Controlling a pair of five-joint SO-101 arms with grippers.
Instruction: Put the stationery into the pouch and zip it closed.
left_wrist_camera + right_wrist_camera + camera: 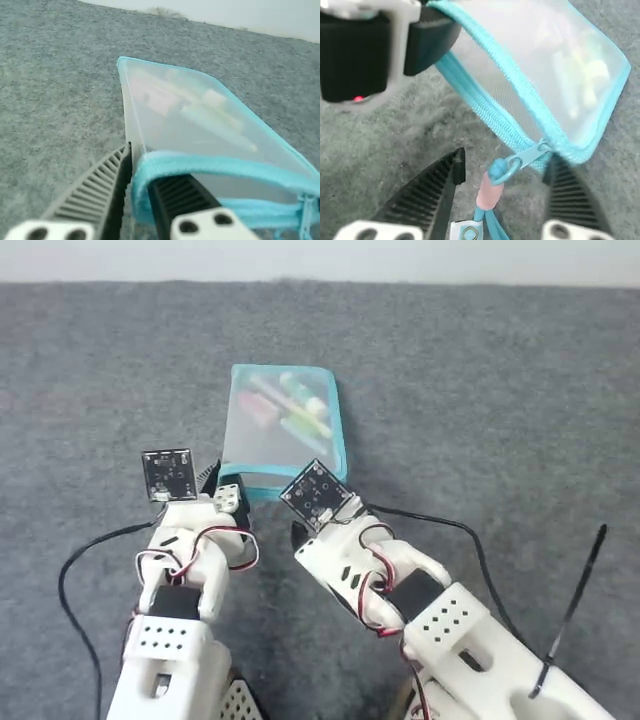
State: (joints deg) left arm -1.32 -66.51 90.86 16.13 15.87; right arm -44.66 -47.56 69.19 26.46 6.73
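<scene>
Right jaws wide around zipper pull (pixel 490 190), left jaws pinching pouch (pixel 250 455) corner, stationery (pixel 300 405) hazy inside.

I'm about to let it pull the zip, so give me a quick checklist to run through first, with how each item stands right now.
1. Stationery inside the pouch: ok, it shows through the clear wall.
2. Left gripper clamped on the pouch's zipper edge: ok.
3. Zipper pull between the right gripper fingers: ok.
4. Right gripper closed on the pull: not ok, its fingers are open on either side.
5. Zip closed: cannot tell; the slider sits at the corner away from the left gripper.
</scene>
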